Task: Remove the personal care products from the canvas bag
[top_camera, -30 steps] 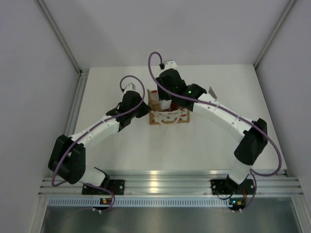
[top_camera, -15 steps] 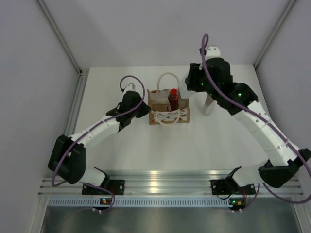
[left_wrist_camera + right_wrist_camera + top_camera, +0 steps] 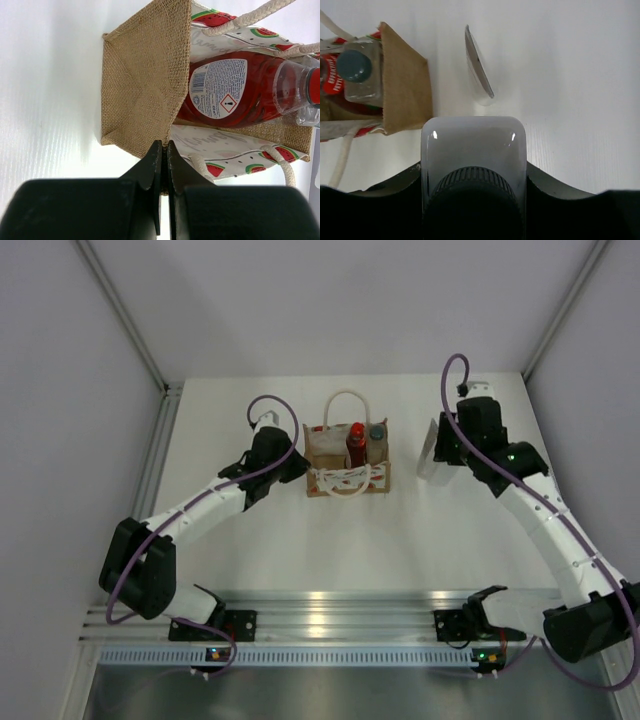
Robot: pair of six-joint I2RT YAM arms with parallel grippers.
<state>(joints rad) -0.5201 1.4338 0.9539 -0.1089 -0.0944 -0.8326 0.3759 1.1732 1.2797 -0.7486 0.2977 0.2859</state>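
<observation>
The canvas bag (image 3: 346, 478) stands at the middle back of the table and holds the red bottle (image 3: 356, 444) and the pale bottle with a dark grey cap (image 3: 377, 434). My left gripper (image 3: 297, 468) is shut on the bag's left edge; the left wrist view shows its jaws (image 3: 165, 150) pinching the burlap (image 3: 140, 85) beside the red bottle (image 3: 235, 95). My right gripper (image 3: 452, 445) is shut on the white-grey squeeze tube (image 3: 431, 448), held right of the bag. The right wrist view shows the tube (image 3: 472, 145) between the jaws, with the bag (image 3: 405, 85) and grey cap (image 3: 354, 65) at left.
A cream rope handle (image 3: 346, 396) loops behind the bag. A metal rail (image 3: 340, 615) runs along the near edge. Enclosure walls stand at left, right and back.
My right arm has lifted the squeeze tube out of the bag and swung it to the right. The left gripper has stayed on the bag's edge.
</observation>
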